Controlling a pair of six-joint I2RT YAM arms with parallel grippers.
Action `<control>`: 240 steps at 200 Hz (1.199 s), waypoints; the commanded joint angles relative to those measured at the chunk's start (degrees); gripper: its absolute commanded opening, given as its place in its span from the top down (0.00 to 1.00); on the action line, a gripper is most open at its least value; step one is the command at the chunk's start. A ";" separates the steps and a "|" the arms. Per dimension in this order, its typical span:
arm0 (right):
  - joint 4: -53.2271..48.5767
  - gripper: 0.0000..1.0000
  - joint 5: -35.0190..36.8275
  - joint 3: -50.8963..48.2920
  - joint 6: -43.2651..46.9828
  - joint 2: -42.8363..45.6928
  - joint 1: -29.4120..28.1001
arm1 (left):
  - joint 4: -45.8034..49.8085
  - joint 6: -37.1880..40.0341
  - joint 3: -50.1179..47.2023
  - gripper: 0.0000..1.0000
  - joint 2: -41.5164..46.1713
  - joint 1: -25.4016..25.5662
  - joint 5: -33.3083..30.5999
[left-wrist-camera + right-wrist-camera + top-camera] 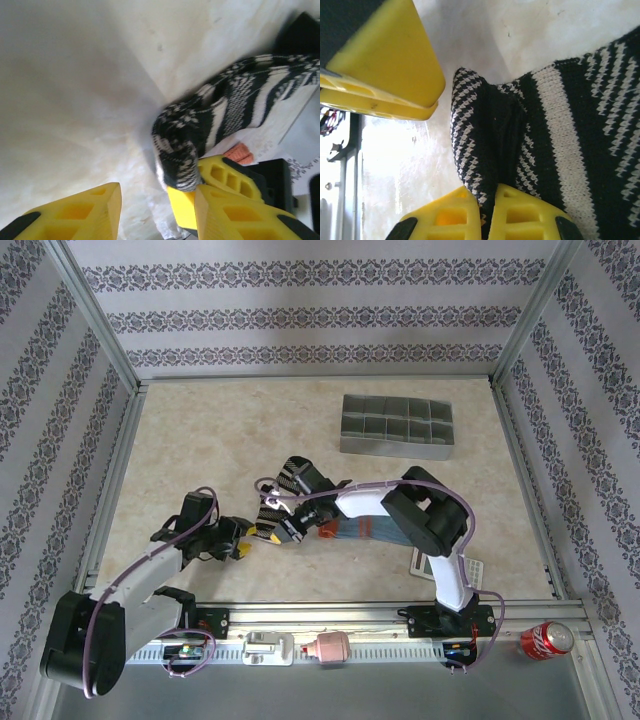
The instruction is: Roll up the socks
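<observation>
Bare beige counter (200, 440) lies open across the far left and far middle, leaving a wide path between the patterned walls (300, 315) and the arms. At the far right, a grey divided tray (397, 426) blocks the way. The near centre is crowded. A black-and-beige sock (291, 480) lies there, its end pinched by the right gripper (272, 529). The left gripper (241, 548) sits just beside it, fingers apart. A blue sock (352, 531) lies under the right arm, and a calculator (422, 562) lies by that arm's base.
</observation>
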State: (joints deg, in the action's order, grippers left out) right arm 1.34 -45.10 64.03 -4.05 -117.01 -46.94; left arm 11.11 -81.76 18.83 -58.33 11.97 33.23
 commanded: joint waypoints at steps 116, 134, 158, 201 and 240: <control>-11.63 1.00 -5.42 0.62 -11.02 -10.61 5.33 | -19.42 -1.06 -1.07 0.61 -10.67 3.62 -0.62; -12.03 1.00 -6.00 1.25 -11.55 -11.04 5.54 | -20.25 -1.73 -1.51 0.61 -10.67 4.11 -1.13; -12.42 1.00 -6.44 1.86 -12.18 -11.56 5.89 | -19.42 -1.89 -1.60 0.61 -10.34 4.80 -1.81; -12.66 1.00 -7.28 2.66 -12.73 -12.26 6.07 | -21.64 -1.19 -1.43 0.74 -14.98 5.46 -2.23; -13.49 1.00 -6.58 3.21 -11.04 -11.65 5.99 | -19.09 -1.04 -0.39 1.00 -17.43 5.61 -2.60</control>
State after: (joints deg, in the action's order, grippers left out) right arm -3.68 -61.65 69.41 -16.21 -124.16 -41.34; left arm -10.33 -82.89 18.04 -74.39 16.56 31.97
